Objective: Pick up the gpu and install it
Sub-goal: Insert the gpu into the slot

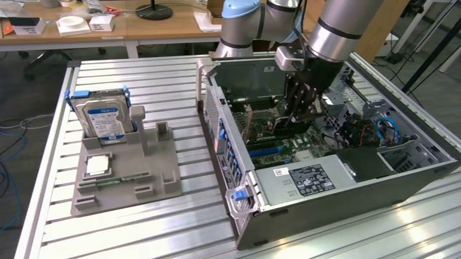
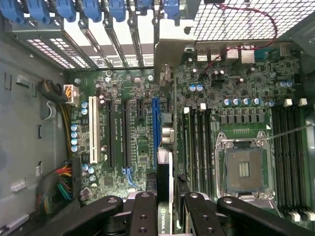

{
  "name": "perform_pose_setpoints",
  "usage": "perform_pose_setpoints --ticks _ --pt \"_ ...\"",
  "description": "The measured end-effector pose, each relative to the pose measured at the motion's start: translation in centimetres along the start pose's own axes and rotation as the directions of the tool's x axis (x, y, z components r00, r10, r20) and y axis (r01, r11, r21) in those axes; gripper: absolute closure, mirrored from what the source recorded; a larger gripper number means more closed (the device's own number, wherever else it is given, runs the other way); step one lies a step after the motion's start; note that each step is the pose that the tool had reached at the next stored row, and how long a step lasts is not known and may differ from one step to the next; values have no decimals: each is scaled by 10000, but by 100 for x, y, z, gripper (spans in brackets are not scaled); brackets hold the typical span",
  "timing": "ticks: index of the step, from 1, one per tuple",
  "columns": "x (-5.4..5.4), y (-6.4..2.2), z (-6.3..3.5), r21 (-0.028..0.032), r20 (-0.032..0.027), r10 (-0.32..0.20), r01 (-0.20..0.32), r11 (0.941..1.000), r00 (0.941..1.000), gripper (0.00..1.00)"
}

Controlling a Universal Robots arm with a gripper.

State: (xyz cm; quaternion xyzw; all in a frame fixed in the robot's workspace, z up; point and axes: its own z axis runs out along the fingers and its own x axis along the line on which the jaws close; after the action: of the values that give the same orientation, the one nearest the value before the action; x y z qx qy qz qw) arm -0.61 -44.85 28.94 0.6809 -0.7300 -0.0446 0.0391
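The end effector (image 2: pixel 166 201) is clamped on the gpu (image 2: pixel 165 172), holding it edge-on inside the open computer case (image 1: pixel 249 216). The card hangs over the motherboard (image 2: pixel 133 142), near the long blue slot (image 2: pixel 156 128). Well away from the end effector, a grey holder (image 1: pixel 160 172) on the table (image 1: pixel 144 75) carries an upright hard drive (image 1: pixel 104 118).
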Motion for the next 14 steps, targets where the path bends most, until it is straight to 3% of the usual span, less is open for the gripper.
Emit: perform_pose_setpoints --ticks 9,14 --pt "71 140 106 6 -2 1 -1 10000 10000 74" --pt "124 156 130 8 -31 5 -5 10000 10000 74"
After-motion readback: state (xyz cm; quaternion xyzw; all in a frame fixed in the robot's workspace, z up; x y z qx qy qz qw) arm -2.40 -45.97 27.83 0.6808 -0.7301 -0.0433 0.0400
